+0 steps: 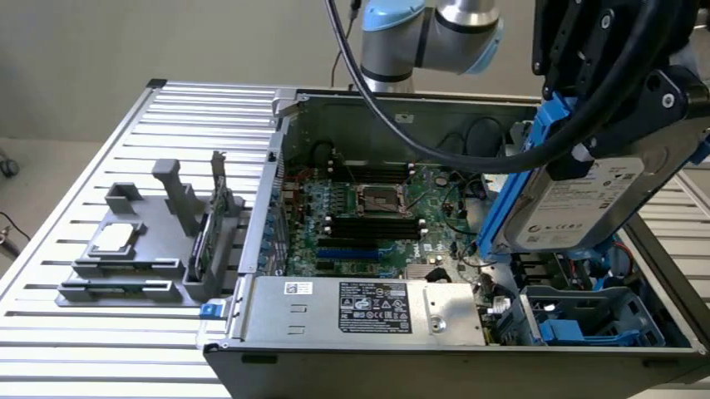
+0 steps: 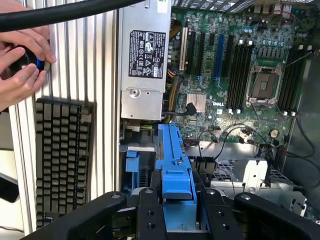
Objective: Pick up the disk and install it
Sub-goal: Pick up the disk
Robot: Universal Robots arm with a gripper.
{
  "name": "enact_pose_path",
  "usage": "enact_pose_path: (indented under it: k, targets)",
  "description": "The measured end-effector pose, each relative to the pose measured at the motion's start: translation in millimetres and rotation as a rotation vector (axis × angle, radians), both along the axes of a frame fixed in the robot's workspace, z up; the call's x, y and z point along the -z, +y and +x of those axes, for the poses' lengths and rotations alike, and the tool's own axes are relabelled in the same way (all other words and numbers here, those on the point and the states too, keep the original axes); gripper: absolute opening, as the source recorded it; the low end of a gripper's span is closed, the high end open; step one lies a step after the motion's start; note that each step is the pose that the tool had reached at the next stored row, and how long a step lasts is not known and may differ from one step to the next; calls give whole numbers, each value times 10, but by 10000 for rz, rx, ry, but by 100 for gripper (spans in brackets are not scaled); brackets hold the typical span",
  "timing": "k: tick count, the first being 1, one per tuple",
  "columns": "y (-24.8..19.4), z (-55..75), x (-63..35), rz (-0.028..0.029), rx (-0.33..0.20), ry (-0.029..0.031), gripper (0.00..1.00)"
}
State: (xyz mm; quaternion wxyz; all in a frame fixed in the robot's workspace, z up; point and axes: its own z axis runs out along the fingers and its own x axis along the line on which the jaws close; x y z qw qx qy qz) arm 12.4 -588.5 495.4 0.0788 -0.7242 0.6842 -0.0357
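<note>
The disk (image 1: 583, 204) is a silver-grey hard drive with a white label and blue carrier rails. It hangs tilted, nearly on edge, above the exterior view's right end of the open computer case (image 1: 444, 345). My black gripper (image 1: 604, 141) is shut on its upper part. In the wrist view the disk's blue rail (image 2: 172, 160) runs out from between my black fingers (image 2: 147, 210), over the drive cage (image 2: 250, 172) with its blue bay parts. My gripper (image 2: 176, 197) holds the rail at its near end.
Inside the case lie the motherboard (image 1: 377, 220), the power supply (image 1: 367, 307) and a blue-fitted drive bay (image 1: 588, 320). A grey fixture (image 1: 133, 258) at the exterior view's left holds a processor chip (image 1: 115, 239) and a card (image 1: 216, 216). A person's hands (image 2: 20, 60) and a keyboard (image 2: 60, 155) are beside the case.
</note>
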Motion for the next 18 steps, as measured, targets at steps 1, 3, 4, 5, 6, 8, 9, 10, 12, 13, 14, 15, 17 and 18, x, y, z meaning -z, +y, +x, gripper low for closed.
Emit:
enact_pose_path:
  k: [1,3,4,5,6,8,9,10,12,13,14,15,17,18]
  targets:
    - [-20,16,0,13,0,0,33]
    - [-55,47,1,38,-1,0,33]
    - [-71,64,1,49,-1,0,33]
    - [-87,82,2,61,-1,0,33]
    - [-102,99,2,74,-1,0,33]
    - [-133,135,3,105,0,0,33]
    - [-147,152,4,120,-1,0,33]
    - [-161,167,6,136,0,0,33]
    - [-185,199,13,166,-1,0,33]
    - [-196,214,20,178,-1,0,33]
    - [-207,230,31,184,-1,0,33]
    - [-216,246,44,188,0,1,33]
    - [-231,278,75,193,2,1,33]
    - [-236,295,92,193,4,2,33]
